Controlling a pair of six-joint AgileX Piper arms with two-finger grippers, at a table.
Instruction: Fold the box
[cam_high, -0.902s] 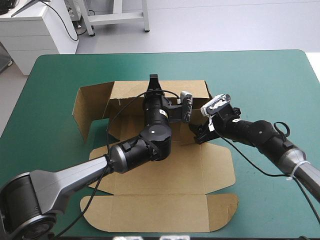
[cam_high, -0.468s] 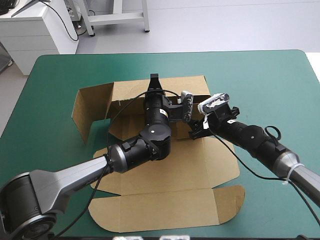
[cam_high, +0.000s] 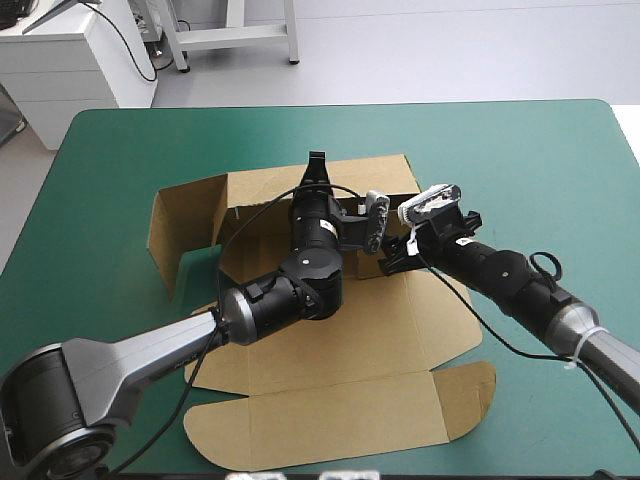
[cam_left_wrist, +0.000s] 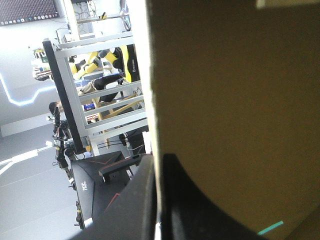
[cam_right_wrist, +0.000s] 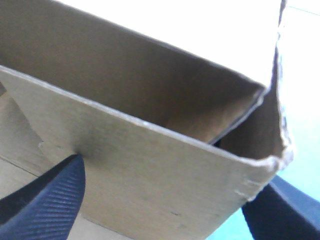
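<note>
1. Pinching the far wall: the left end effector (cam_left_wrist: 159, 167) is all but closed on the box (cam_high: 340, 340), one black finger on each face of the board's upright edge. In the high view it sits at the top rim of the back wall (cam_high: 375, 178).
2. The right end effector (cam_high: 392, 262) has its fingers (cam_right_wrist: 50, 200) spread wide, straddling a raised piece of brown board without clamping it. This flap (cam_right_wrist: 150, 165) runs between the two fingers, and I cannot tell whether either finger touches it.
3. Both end effectors are close together at the box's far side, the left at the middle of the back wall and the right at the far right corner flap.
4. The box lies mid-bench on the teal-green bench (cam_high: 520, 150), with the back wall standing.
5. The left side wall (cam_high: 185, 215) is raised but splayed outward and not tucked.
6. The right side panel (cam_high: 445, 320) looks flat on the bench.
7. The near lid panel (cam_high: 330, 425) lies flat toward the near edge.
8. Progress, my guess: early to middle. The back wall is up and the right corner is being worked. The right side wall needs raising, the left wall needs squaring, and the tabs need tucking. The lid stays flat.
</note>
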